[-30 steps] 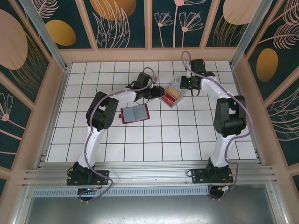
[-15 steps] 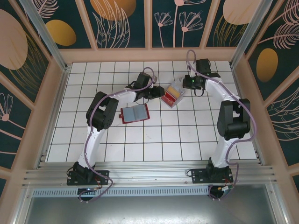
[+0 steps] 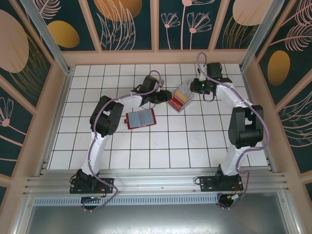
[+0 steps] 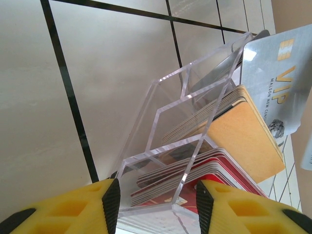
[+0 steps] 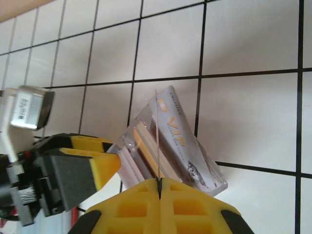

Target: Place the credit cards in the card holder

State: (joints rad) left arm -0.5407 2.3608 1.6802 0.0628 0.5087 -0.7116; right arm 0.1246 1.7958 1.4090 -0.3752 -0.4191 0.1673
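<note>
My left jaws [image 4: 154,204] clamp the clear acrylic box [image 4: 157,111] across one end. Inside it, red cards [image 4: 214,168] sit nearest those jaws and tan cards [image 4: 243,131] one slot on, all on edge. My right jaws [image 5: 159,181] are shut on one thin card [image 5: 158,131], edge-on by the box. The red card holder [image 3: 140,118] lies open and flat left of the box, apart from it, with glossy tiled counter [image 3: 161,141] around it.

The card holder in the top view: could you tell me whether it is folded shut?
No, the card holder lies spread open, its paler inside facing up.
</note>
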